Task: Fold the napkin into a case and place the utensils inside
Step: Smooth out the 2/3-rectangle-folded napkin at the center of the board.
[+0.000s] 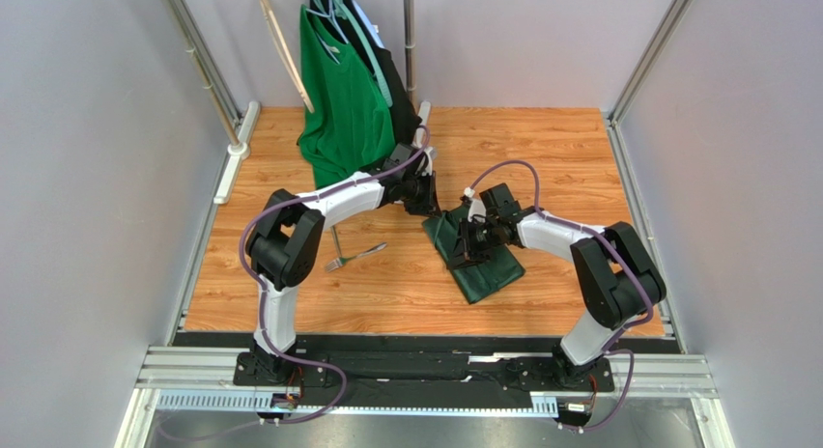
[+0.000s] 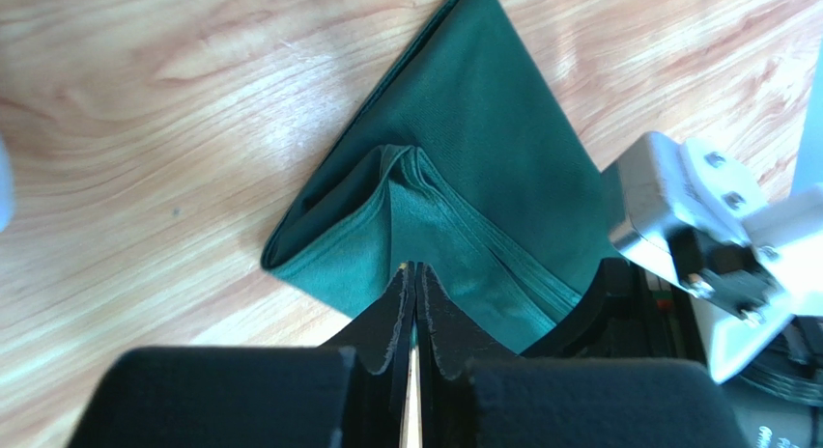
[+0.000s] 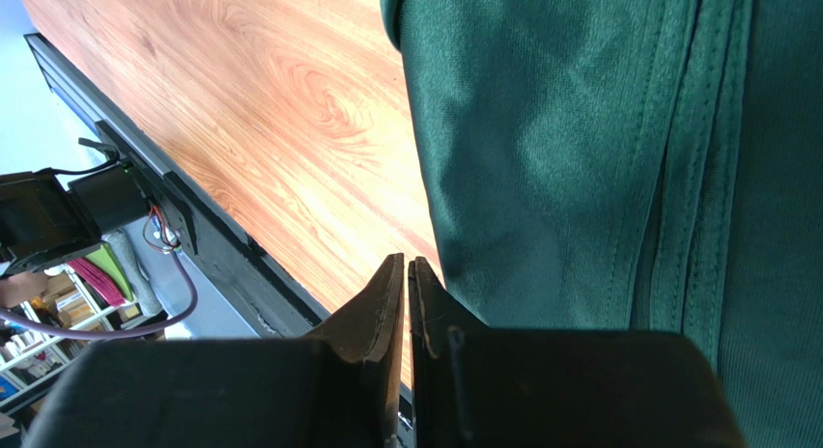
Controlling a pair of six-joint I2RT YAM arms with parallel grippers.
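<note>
Top external view gives us the folded napkin (image 1: 488, 274) lying flat on the table (image 1: 290, 294), fork (image 1: 357, 257) well off to its left, and we see the left gripper (image 2: 411, 274) and right gripper (image 3: 406, 266) both with jaws squeezed closed right at the napkin's edge.

We see bright, even light with soft shadows, a pale glare washing the surface (image 2: 184, 100) in the left wrist view, and the napkin (image 3: 541, 139) sharply focused.
</note>
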